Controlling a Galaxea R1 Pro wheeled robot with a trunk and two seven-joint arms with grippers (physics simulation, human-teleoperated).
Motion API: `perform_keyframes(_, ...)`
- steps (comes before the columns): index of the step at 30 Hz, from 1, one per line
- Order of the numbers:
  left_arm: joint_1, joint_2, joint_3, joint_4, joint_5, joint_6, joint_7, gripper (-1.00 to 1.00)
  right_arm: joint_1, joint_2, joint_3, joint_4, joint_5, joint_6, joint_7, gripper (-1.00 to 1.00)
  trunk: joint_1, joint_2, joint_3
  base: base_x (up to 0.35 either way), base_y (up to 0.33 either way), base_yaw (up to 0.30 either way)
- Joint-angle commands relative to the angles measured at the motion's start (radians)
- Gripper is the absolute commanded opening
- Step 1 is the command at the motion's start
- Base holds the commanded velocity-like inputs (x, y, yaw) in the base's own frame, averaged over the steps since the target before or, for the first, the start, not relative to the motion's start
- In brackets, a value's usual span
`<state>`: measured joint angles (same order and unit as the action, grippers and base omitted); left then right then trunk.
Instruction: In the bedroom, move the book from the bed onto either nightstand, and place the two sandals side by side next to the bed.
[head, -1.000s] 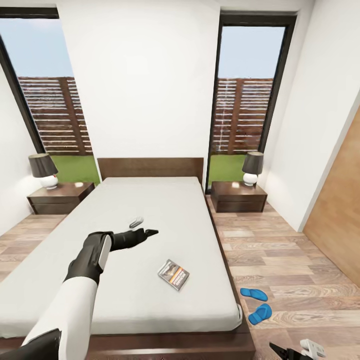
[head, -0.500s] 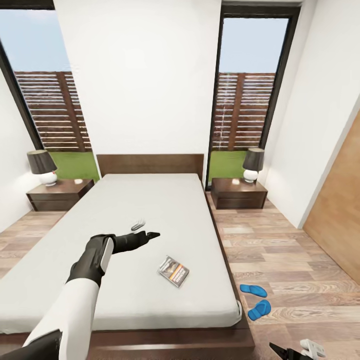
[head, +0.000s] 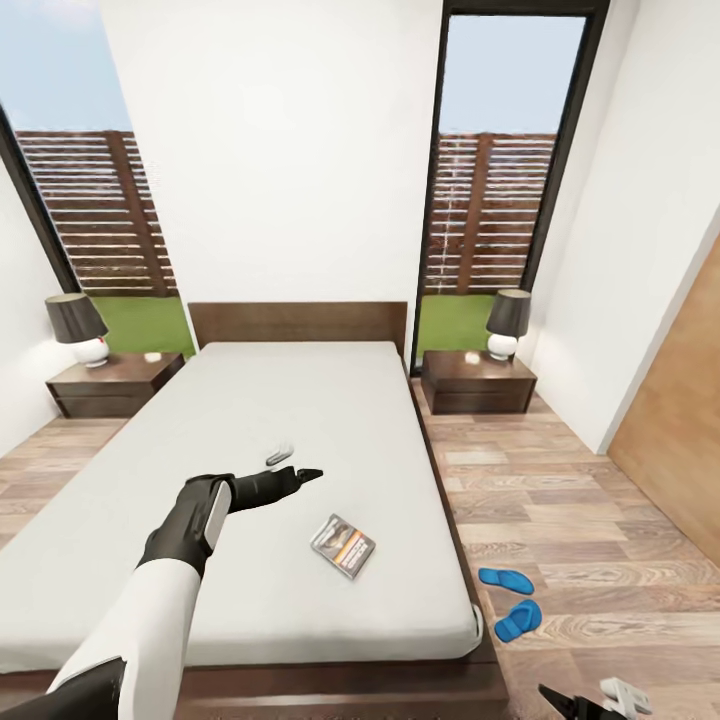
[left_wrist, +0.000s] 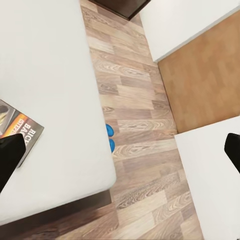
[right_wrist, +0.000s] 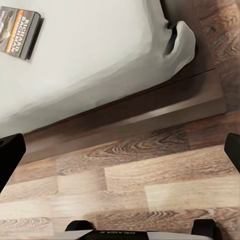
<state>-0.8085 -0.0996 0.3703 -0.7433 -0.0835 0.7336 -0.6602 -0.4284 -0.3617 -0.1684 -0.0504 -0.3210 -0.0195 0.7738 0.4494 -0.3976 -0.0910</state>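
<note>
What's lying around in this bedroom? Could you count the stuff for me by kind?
Bed: 1
Nightstands: 2
Lamps: 2
Book: 1
Blue sandals: 2
Total: 8

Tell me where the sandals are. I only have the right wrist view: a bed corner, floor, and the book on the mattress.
Observer: On the floor along the right side of the bed, near its foot. The near sandal and the far sandal lie apart, angled differently.
Operator: Any nightstand with room for the book?
Observer: The right nightstand has a lamp toward its back and bare top in front.
Operator: And the left tool?
Observer: The left tool hovers open above the mattress, on the headboard side of the book, holding nothing.
</note>
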Motion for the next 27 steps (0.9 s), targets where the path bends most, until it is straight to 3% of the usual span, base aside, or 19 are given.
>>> perform_keyframes(1,-0.001,-0.002,0.007,-0.001,-0.009,0.006,-0.009,1.0,-0.001,0.0,-0.008,0.001,0.006,-0.002,0.004,1.0,0.001,-0.002,-0.004,0.004,-0.002,0.0)
perform_keyframes(27,-0.001,-0.002,0.007,-0.001,-0.01,0.006,-0.011,1.0,-0.001,0.0,-0.008,0.001,0.005,-0.002,0.004,1.0,0.001,-0.002,-0.045,0.0,0.0,0.0)
